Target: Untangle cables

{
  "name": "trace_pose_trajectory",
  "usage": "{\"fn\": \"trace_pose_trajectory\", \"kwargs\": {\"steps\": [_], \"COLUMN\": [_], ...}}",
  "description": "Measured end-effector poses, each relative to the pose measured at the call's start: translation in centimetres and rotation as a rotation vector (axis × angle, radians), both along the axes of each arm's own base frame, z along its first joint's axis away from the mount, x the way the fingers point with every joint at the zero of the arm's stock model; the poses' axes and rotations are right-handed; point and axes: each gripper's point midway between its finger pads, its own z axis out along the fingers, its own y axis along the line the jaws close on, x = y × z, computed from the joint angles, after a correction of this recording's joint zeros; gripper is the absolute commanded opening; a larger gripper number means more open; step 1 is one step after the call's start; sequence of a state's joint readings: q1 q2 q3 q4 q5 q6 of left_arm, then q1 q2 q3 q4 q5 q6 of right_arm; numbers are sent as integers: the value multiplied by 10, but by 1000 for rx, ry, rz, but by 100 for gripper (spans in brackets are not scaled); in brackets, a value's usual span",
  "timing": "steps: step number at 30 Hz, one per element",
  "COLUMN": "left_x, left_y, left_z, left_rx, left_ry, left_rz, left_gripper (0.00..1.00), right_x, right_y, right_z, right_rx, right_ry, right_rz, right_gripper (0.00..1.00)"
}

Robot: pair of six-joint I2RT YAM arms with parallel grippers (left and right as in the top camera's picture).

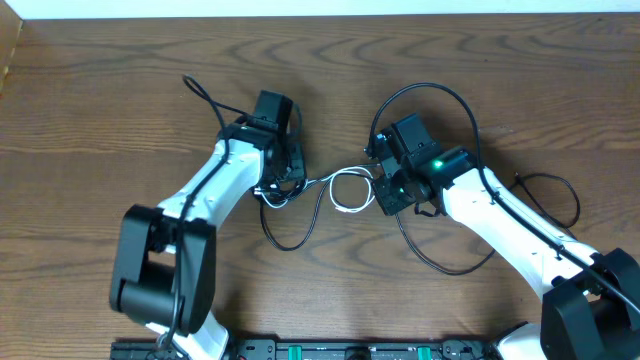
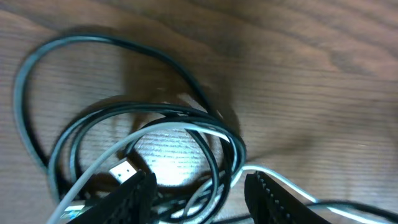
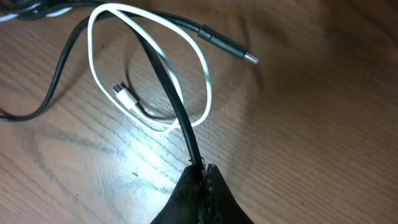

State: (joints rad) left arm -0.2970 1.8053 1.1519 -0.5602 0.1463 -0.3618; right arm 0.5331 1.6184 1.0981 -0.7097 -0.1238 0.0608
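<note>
On the table [image 1: 100, 110], left fingers [image 2: 134, 198] stand apart over the white cable [image 3: 209, 84]; right fingers [image 3: 200, 193] pinch the black cable [image 3: 176, 102].

Wooden table [image 1: 90, 130], dark grain, lies beneath left gripper [image 1: 283, 180] and right gripper [image 1: 385, 195]. Pale strip [image 1: 300, 8] well beyond both, possibly a wall. Dark rail [image 1: 340, 351] with green fittings sits at the near edge.

Entangled black cable [image 3: 175, 93] and white cable [image 3: 209, 84]
</note>
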Motion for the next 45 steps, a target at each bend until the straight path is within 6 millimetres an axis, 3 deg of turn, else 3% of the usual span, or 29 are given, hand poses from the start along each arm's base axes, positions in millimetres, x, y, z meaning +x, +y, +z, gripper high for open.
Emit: {"fn": "trace_pose_trajectory", "kwargs": {"steps": [13, 14, 16, 21, 24, 25, 29, 34, 38, 42, 43, 45], "left_x": [4, 5, 7, 9, 11, 12, 15, 16, 13, 13, 13, 12], "left_y": [-6, -8, -10, -12, -1, 14, 54, 94, 113, 118, 117, 116], "left_z": [-30, -31, -31, -34, -34, -35, -35, -35, -35, -34, -34, -34], "left_rx": [7, 9, 11, 21, 45, 53, 44, 1, -48, -98, -107, -114], "left_ry": [39, 34, 26, 29, 37, 48, 91, 128, 158, 174, 177, 179], "left_rz": [17, 13, 10, 35, 96, 158, 343, 490, 563, 590, 591, 589], "left_gripper": [51, 44, 8, 8, 8, 8, 8, 8, 8, 8, 8, 8], "right_x": [-3, -3, -4, 0, 11, 18, 23, 24, 24, 18, 17, 15], "right_y": [1, 2, 3, -2, -16, -30, -59, -97, -130, -143, -141, -129], "right_z": [0, 0, 0, 3, 25, 51, 110, 148, 167, 164, 161, 155], "right_rx": [9, 13, 18, 26, 66, 103, 175, 197, 197, 193, 202, 241], "right_ry": [15, 17, 20, 16, -41, -109, -267, -388, -457, -430, -413, -365], "right_rz": [-2, -1, 1, -22, -82, -125, -207, -314, -405, -441, -434, -402], "right_gripper": [1, 1, 1, 1, 1, 1, 1, 1, 1, 1, 5, 23]}}
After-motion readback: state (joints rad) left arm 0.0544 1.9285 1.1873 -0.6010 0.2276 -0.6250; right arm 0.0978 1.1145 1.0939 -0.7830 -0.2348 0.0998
